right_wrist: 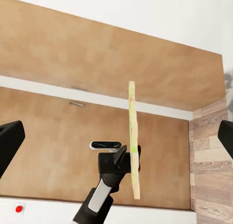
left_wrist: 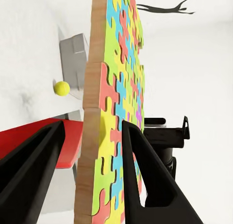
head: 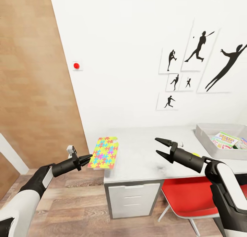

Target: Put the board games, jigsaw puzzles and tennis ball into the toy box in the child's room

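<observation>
Your left end effector (head: 85, 158) is clamped on one edge of the jigsaw puzzle (head: 103, 152), which is lifted off the left end of the bench (head: 144, 161), roughly flat and level with it. In the left wrist view the board (left_wrist: 114, 112) sits between both fingers (left_wrist: 141, 170), gripped near one edge only. Your right end effector (head: 161, 147) hovers over mid-bench with its fingers apart, holding nothing.

The toy box (head: 206, 136) stands at the far right of the bench, well apart from the puzzle, with board games (head: 224, 140) already in it. The tennis ball (left_wrist: 61, 88) lies on the bench near the box.

Judgement: the carry is the risk. With an edge grip, the board will likely lever and slip. Move slowly, keep it level and clear the box wall before you release. Consider a handover to the right arm, since the box is on its side.
</observation>
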